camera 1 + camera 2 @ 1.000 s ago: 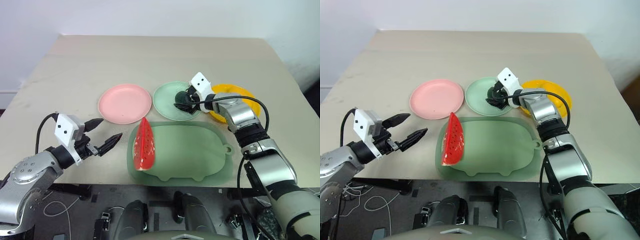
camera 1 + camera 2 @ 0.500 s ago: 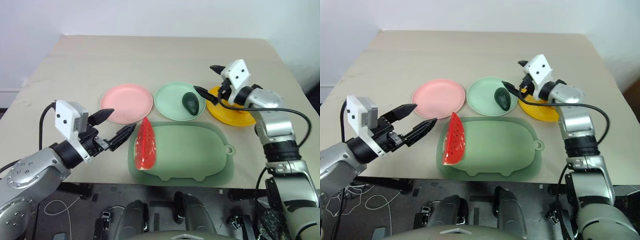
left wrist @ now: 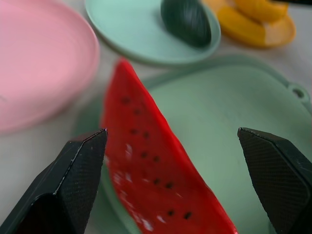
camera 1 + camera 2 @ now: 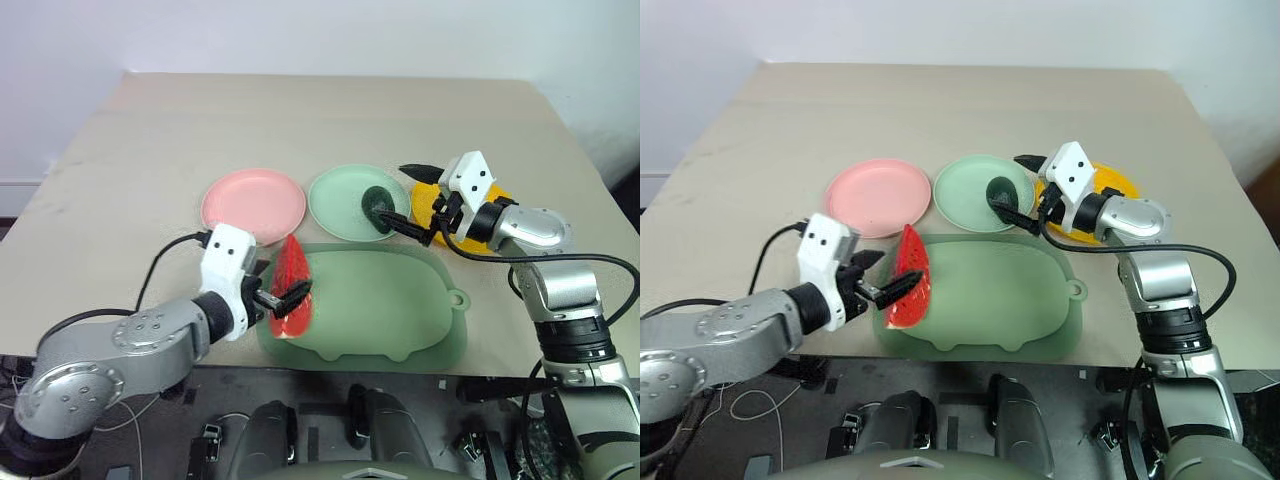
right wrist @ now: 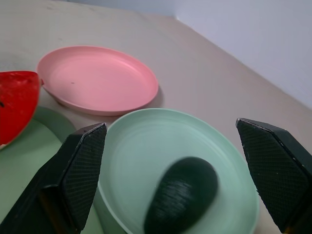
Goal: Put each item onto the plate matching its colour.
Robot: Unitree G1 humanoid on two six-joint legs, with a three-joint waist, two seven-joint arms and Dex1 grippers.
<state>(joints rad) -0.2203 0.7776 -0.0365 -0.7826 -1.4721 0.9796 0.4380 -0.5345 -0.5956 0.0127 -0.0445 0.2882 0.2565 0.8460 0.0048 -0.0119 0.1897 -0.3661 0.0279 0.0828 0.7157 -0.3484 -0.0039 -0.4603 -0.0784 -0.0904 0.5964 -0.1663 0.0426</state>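
Three plates stand in a row across the worktop (image 4: 150, 130): the left plate (image 4: 252, 203), the middle plate (image 4: 350, 202) just beside it, and the right plate (image 4: 1110, 185) at the robot's right end. The avocado (image 4: 379, 204) lies on the middle plate, toward its right side. The mango (image 3: 253, 9) lies on the right plate. Nearer the robot, before the row, lies the tray (image 4: 390, 305) (its loop at the right). The watermelon wedge (image 4: 290, 290) stands on the tray's left edge, just before the left plate.
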